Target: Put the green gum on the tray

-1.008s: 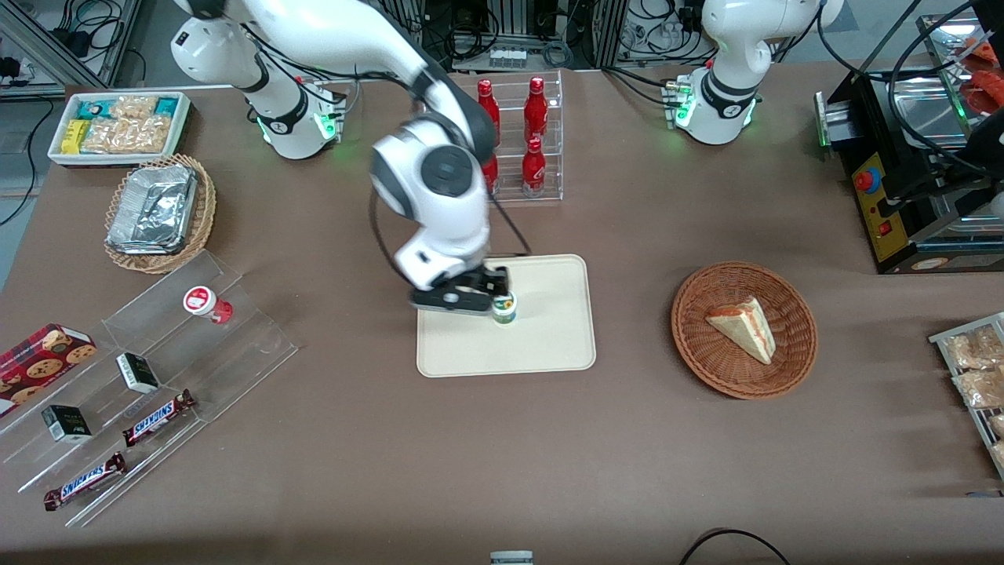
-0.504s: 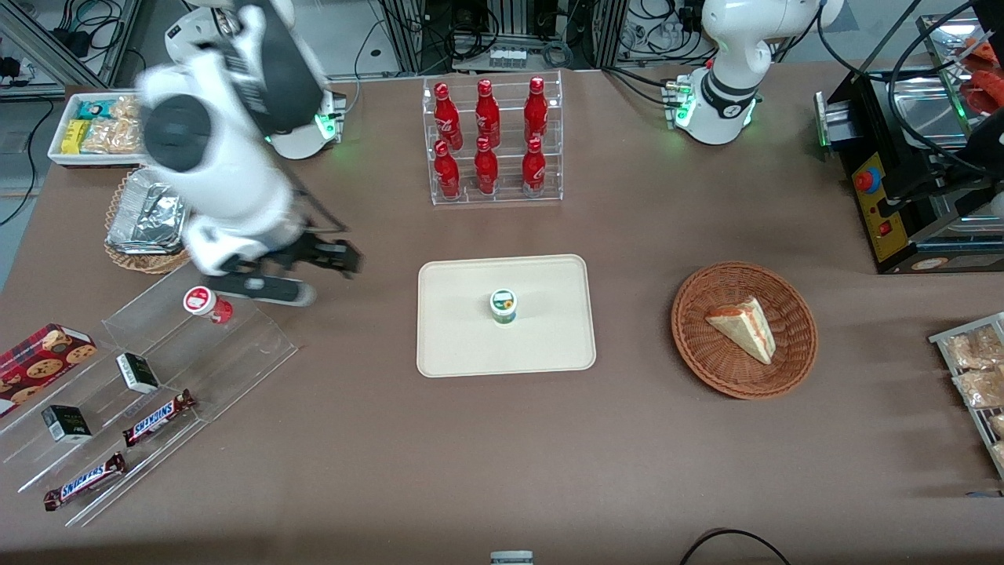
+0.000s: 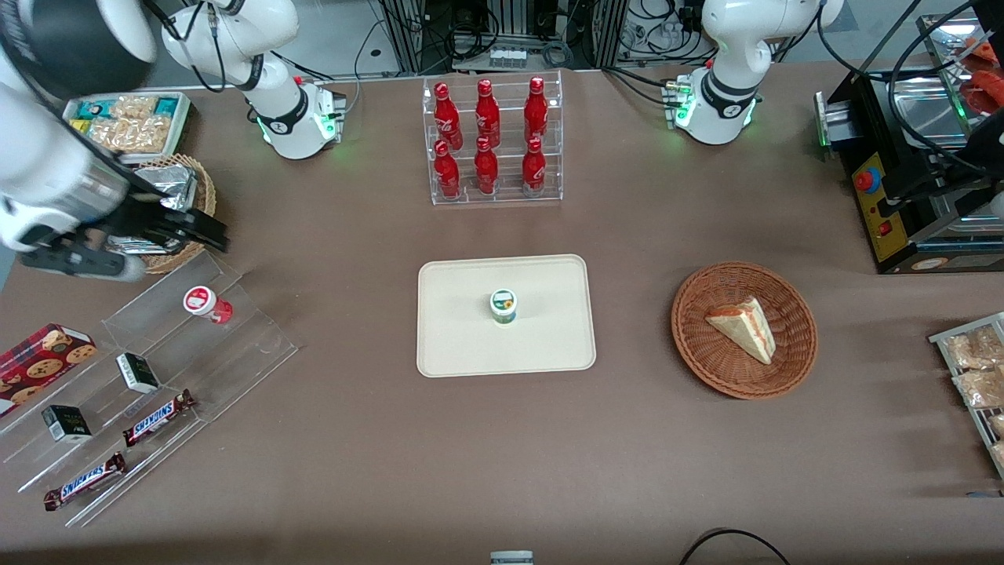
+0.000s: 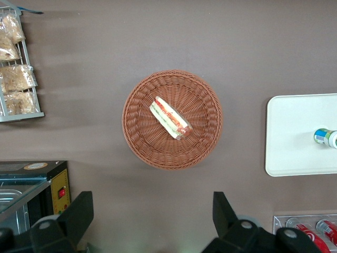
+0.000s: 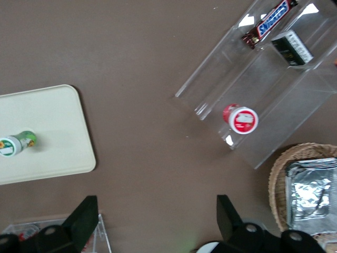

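Note:
The green gum stands upright on the cream tray, near the tray's middle. It also shows in the right wrist view on the tray, and in the left wrist view. My right gripper is open and empty. It is raised high, far from the tray toward the working arm's end of the table, near the wicker basket. In the right wrist view the gripper has bare table between its spread fingers.
A red canister sits on the clear stepped stand with Snickers bars and small boxes. A wicker basket with a foil tray, a rack of red bottles and a basket holding a sandwich stand around.
My gripper has let go of the green gum, which stays on the tray. The arm has risen and swung away toward the working arm's end of the table.

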{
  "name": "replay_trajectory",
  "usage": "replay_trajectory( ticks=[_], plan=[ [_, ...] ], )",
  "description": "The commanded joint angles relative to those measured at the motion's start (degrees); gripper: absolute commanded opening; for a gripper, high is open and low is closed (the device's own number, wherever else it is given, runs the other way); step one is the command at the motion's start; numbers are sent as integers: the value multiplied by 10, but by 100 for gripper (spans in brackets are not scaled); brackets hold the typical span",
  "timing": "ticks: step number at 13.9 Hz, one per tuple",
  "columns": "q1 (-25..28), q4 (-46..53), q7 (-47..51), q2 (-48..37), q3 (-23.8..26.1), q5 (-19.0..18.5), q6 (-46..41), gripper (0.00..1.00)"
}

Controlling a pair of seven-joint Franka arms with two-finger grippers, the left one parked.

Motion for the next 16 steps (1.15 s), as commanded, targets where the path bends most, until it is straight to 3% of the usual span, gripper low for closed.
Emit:
replay_trajectory(
  ticks=[1,6,16],
  plan=[
    [-71,-17,-48,-30,47,-13,-14,100],
    [-127,-9,-149,-36,49,-14,-21,100],
    [-145,22,-150,10,42,-15,3,100]
  ],
)
